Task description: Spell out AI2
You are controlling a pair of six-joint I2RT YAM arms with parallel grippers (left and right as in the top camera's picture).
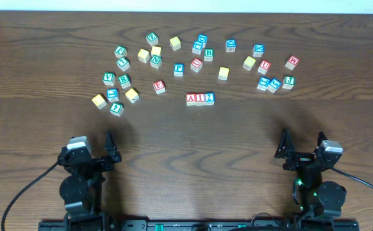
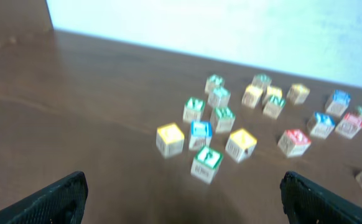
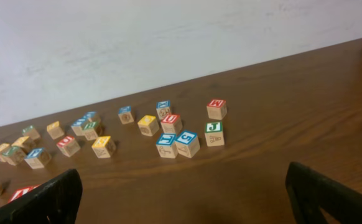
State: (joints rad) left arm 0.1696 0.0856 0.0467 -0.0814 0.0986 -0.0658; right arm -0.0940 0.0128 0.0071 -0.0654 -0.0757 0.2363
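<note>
AI2 reads left to right in the overhead view, in a tight row near the middle of the table (image 1: 174, 147). The row is a red A block (image 1: 191, 99), a red I block (image 1: 200, 99) and a blue 2 block (image 1: 209, 98), touching side to side.

Loose blocks (image 1: 156, 61) lie scattered behind the row, toward the far edge and apart from it. Among them, a yellow block (image 1: 99, 101) sits at the left end of the scatter. A J block (image 1: 289, 81) and an M block (image 1: 292, 62) sit at the right end.

The left gripper (image 1: 111, 149) hangs at the near left of the table, well apart from the row. Its wrist view shows the fingers spread wide, with nothing between them. The right gripper (image 1: 282, 146) hangs at the near right, also well apart from the row. Its jaws are wide apart too and hold nothing.
</note>
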